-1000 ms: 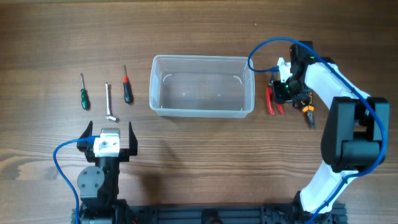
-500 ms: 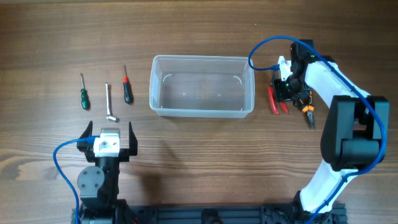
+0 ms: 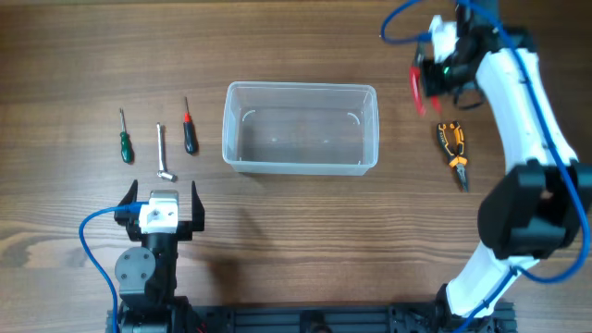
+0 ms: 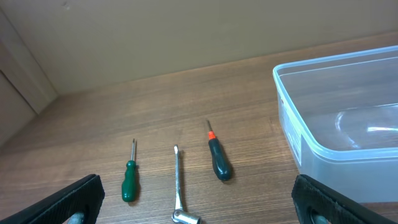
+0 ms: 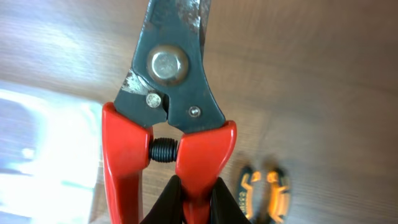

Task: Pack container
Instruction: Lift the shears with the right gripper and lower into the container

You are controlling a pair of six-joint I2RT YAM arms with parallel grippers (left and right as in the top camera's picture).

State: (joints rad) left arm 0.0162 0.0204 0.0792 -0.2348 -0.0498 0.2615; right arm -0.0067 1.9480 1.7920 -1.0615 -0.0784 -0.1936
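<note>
The clear plastic container (image 3: 301, 128) stands empty at the table's middle; its corner shows in the left wrist view (image 4: 336, 118) and blurred in the right wrist view (image 5: 43, 143). My right gripper (image 3: 435, 79) is shut on red-handled cutters (image 3: 418, 91), held in the air to the right of the container; in the right wrist view the fingers (image 5: 198, 199) pinch one red handle (image 5: 199, 149). My left gripper (image 3: 165, 199) is open and empty near the front left, its fingers wide apart (image 4: 198, 205).
Orange-and-black pliers (image 3: 453, 153) lie right of the container, also in the right wrist view (image 5: 267, 193). Left of the container lie a green screwdriver (image 3: 125, 139), a metal socket wrench (image 3: 162, 153) and a black screwdriver with a red collar (image 3: 189, 129).
My right gripper has lifted the red cutters off the table and moved them up and toward the far side. The left arm has not moved.
</note>
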